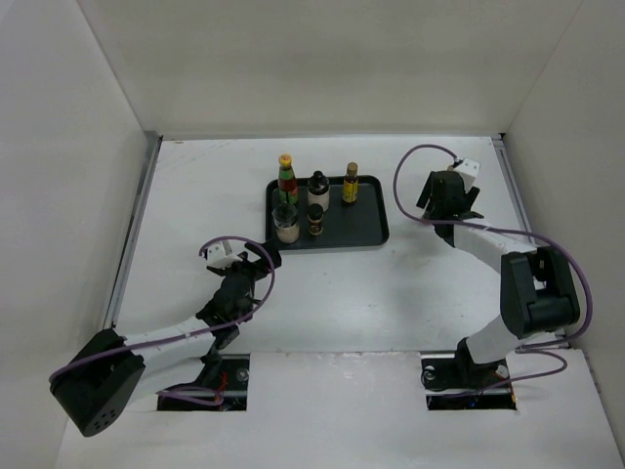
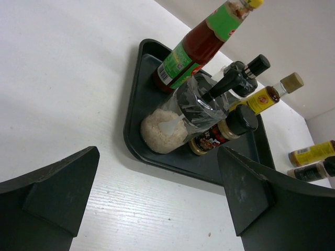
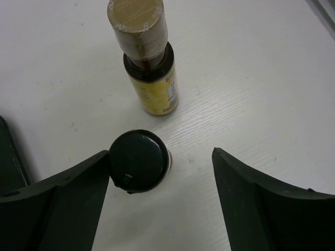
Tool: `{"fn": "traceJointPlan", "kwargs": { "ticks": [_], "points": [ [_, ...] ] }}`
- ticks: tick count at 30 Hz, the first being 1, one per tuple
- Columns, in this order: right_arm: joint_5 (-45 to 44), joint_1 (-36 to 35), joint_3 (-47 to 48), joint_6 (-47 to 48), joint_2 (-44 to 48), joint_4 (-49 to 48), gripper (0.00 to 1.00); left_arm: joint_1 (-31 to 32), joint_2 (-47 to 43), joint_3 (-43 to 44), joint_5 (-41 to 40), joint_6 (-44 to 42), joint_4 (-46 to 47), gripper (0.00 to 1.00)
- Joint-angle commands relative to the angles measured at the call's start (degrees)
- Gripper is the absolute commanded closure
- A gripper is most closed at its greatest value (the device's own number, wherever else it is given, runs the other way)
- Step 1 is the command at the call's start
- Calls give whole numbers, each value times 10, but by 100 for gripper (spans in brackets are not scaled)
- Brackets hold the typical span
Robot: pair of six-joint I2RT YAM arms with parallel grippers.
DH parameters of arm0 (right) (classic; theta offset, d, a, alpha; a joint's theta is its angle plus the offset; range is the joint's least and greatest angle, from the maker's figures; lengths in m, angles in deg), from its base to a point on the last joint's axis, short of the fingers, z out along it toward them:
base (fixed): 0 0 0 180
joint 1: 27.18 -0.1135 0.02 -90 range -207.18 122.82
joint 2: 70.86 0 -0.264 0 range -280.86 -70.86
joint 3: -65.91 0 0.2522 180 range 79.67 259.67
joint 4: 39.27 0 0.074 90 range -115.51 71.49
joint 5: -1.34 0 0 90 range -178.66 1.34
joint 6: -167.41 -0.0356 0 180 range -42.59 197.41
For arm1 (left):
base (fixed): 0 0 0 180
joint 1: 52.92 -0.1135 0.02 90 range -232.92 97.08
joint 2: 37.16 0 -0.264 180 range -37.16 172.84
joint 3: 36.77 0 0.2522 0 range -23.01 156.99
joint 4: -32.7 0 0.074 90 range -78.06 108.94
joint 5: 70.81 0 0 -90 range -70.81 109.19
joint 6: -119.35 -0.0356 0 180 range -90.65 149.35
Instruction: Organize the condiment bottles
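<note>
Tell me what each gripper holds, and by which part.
Nothing is held. The left gripper is open short of the tray; the right gripper is open around the black-capped bottle, unclamped.

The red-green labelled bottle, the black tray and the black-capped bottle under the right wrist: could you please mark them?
red-green labelled bottle (image 2: 201, 43), left wrist view, red body.
black tray (image 1: 357, 225), top external view, bare floor.
black-capped bottle (image 3: 138, 161), right wrist view, cap top.

Seven condiment bottles (image 1: 286, 181), one black tray (image 1: 366, 227): five inside, two outside.
</note>
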Motion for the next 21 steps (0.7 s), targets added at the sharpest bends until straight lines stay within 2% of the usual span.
{"fn": "traceJointPlan", "kwargs": {
  "ticks": [1,4,7,8,10,15,21],
  "points": [
    [33,7,30,2,-16,-43,19,0,12,11,4,8,30,0],
    [33,9,37,6,-36,-62,33,0,9,10,7,8,32,0],
    [29,7,26,19,-35,-101,52,-3,16,10,7,8,33,0],
    [26,7,22,20,-29,-108,55,-3,16,10,7,8,33,0],
    [12,-2,10,25,-1,-112,57,-2,13,10,8,8,33,0],
    [-4,-84,9,44,63,-97,58,-2,25,13,8,8,36,0],
    [5,-217,66,36,4,-82,56,-3,24,11,11,9,41,0]
  ]
}}
